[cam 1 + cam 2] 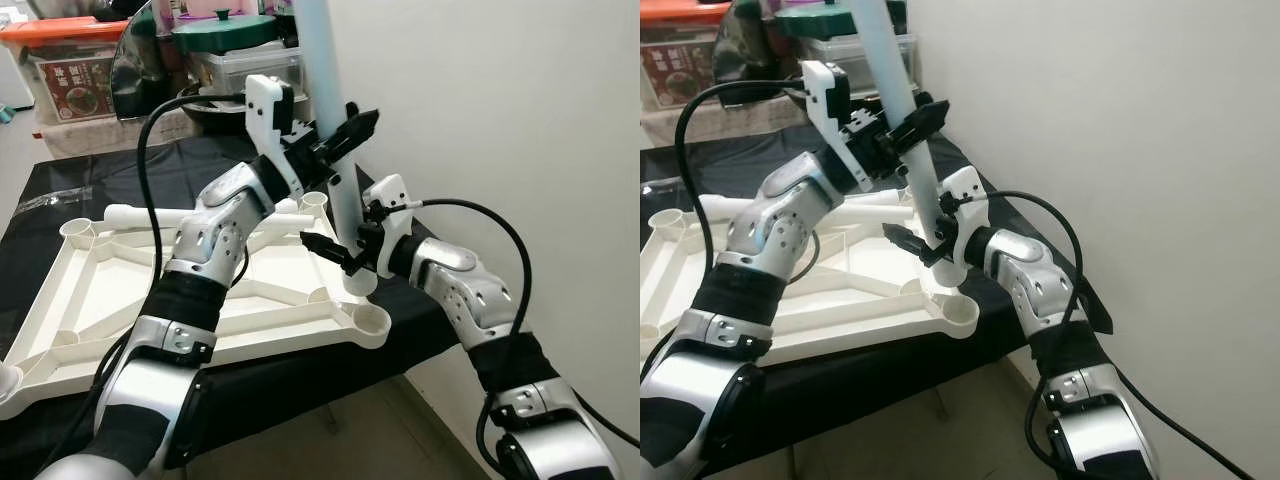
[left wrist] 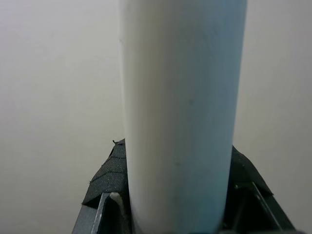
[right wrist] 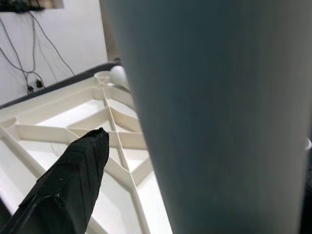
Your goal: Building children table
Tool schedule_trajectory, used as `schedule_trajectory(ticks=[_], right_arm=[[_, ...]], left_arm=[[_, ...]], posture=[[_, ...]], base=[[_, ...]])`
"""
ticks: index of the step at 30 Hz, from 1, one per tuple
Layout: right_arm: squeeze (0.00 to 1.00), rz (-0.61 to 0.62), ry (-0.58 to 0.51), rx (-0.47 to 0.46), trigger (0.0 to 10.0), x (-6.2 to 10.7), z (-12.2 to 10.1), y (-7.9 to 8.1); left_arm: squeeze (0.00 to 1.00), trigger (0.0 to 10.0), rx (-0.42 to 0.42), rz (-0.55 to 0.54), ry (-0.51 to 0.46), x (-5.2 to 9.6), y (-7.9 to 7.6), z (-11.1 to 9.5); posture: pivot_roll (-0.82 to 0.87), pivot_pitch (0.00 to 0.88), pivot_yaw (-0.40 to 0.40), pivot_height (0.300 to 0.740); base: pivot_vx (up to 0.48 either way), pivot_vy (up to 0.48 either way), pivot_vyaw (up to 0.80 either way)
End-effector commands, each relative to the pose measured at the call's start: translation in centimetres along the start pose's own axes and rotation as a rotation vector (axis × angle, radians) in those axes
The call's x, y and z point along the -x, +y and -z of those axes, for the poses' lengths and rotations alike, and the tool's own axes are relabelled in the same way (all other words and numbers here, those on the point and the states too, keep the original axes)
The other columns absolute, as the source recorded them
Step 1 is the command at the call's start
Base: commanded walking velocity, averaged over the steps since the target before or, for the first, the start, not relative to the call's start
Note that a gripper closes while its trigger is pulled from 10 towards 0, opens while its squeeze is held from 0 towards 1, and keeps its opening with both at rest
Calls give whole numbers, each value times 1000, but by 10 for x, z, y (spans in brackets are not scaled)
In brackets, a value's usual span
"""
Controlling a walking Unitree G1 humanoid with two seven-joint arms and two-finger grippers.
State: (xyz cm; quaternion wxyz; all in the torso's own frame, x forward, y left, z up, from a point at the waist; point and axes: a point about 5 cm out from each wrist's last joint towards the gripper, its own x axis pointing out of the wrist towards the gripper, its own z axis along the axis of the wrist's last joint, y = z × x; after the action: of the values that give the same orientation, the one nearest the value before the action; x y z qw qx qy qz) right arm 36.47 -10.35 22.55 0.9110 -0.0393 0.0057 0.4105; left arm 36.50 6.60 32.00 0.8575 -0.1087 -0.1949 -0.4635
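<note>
The left end effector alone clamped the upright leg [image 1: 325, 90]; pressing it squarely into the frame's corner socket [image 1: 360, 285] looked wise.

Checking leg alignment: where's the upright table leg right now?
The table leg stands upright at the tabletop's right near corner, close to the wall, held by the left hand high up, with the right hand open around it lower down.

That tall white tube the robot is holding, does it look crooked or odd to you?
Yes. The tube leans instead of standing straight over the corner socket of the upside-down tabletop. The left gripper clamps it high up, with the right gripper open around it lower down. Another leg lies loose on the tabletop.
</note>
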Motion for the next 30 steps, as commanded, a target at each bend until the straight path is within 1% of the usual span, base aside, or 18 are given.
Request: schedule_trajectory(ticks=[1, 4, 10, 22, 23, 24, 25, 30], right_arm=[[0, -3, 17, 14, 10000, -5, 1, 2], [0, 6, 26, 14, 10000, -6, 1, 1], [0, 25, -1, 13, 10000, -11, -7, -1], [0, 16, -20, 26, 10000, -16, -14, -1], [0, 12, -20, 28, 1451, -16, -14, -1], [0, 12, -20, 28, 1451, -16, -14, -1], [0, 4, -17, 29, 0, -17, -12, 0], [0, 0, -13, 29, 0, -17, -11, 1]], left_arm=[[0, 10000, -21, 9, -10, -3, -1, -4], [0, 10000, -17, 12, -10, -3, -2, -3], [0, 10000, -10, 19, -9, -6, -3, 0], [0, 10000, 2, 26, -10, -8, -5, 3], [0, 10000, -1, 27, -11, -8, -5, 3], [0, 10000, -1, 27, -11, -8, -5, 3], [0, 10000, -2, 28, -13, -9, -6, 3], [0, 10000, -1, 29, -14, -9, -6, 3]], posture=[[21, 32, -5, 740], [21, 33, -3, 740], [24, 34, -4, 740], [20, 35, -4, 740], [20, 36, -4, 740], [20, 36, -4, 740], [20, 38, -4, 740], [20, 36, -3, 740]], base=[[0, 0, 0], [0, 0, 0], [0, 0, 0], [0, 0, 0], [0, 0, 0], [0, 0, 0], [0, 0, 0], [0, 0, 0]])
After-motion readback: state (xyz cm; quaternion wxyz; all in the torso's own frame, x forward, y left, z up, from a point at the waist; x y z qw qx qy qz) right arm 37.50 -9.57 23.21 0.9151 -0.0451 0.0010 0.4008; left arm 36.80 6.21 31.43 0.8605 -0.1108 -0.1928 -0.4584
